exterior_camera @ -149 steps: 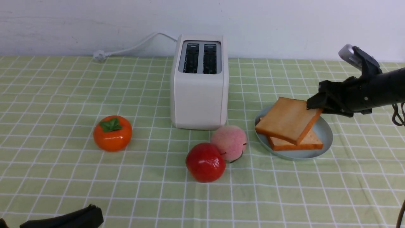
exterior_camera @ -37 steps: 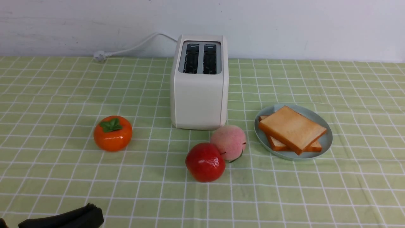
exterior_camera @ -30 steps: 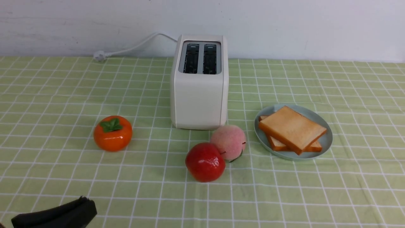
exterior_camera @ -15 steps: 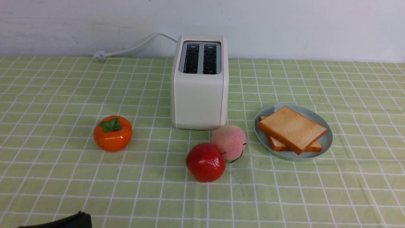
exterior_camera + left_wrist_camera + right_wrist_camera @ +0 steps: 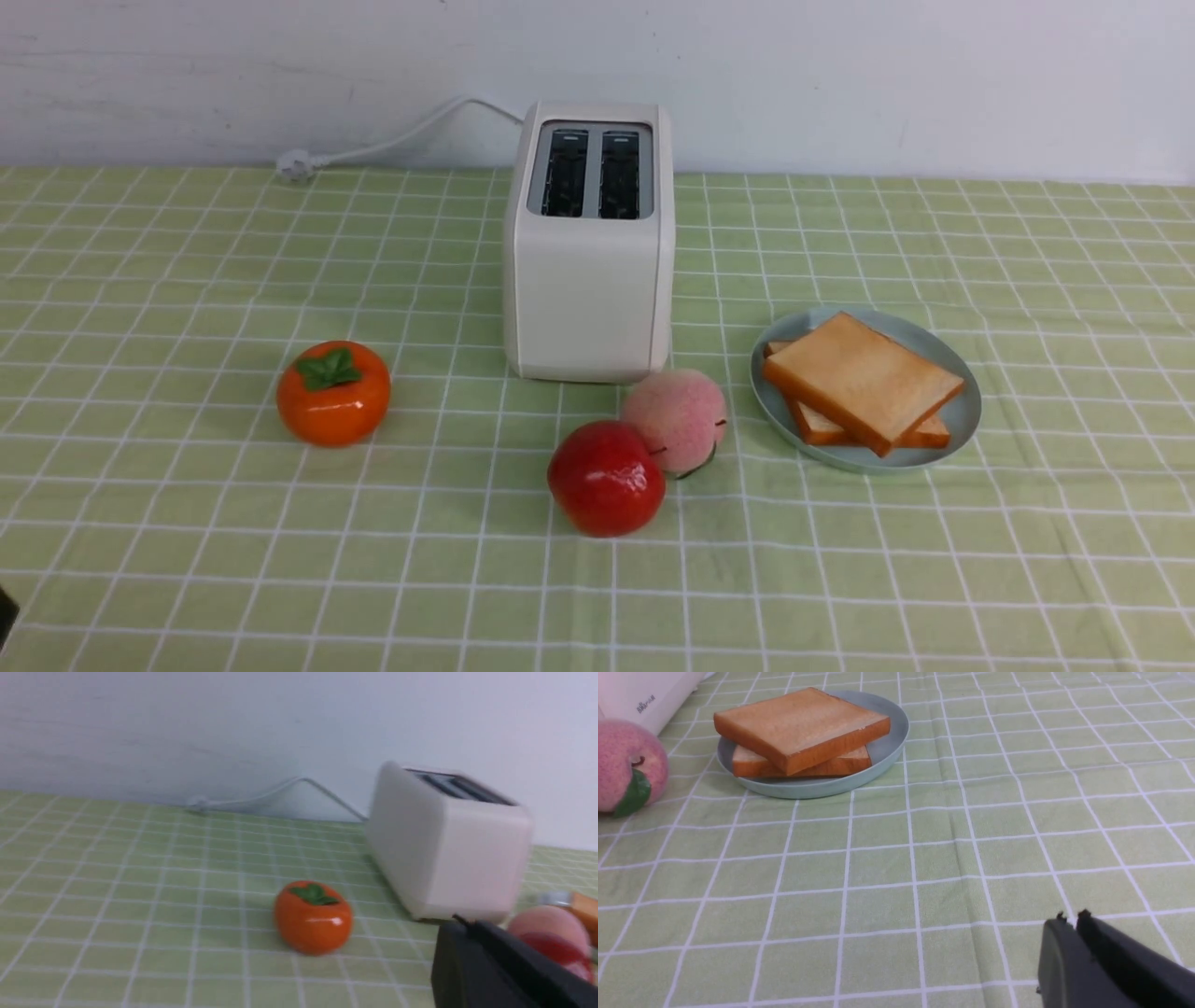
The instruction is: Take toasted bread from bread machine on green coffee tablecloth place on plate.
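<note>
Two slices of toasted bread lie stacked on the plate at the right of the green coffee tablecloth, the upper one skewed across the lower. Going from left to right: the left gripper, which showed as a dark shape at the near left corner a moment ago, has pulled back almost out of the front view; its own camera shows its jaws pressed together on nothing. An orange persimmon sits left of the bread machine, whose two dark slots are empty. A red apple and a pink peach touch each other just in front of it. The right gripper, which five seconds ago was setting the top slice down, is now withdrawn near the table's front edge, well apart from the plate, its jaws nearly together and holding nothing. The task looks finished, with the left arm retreating and the right one already still.
</note>
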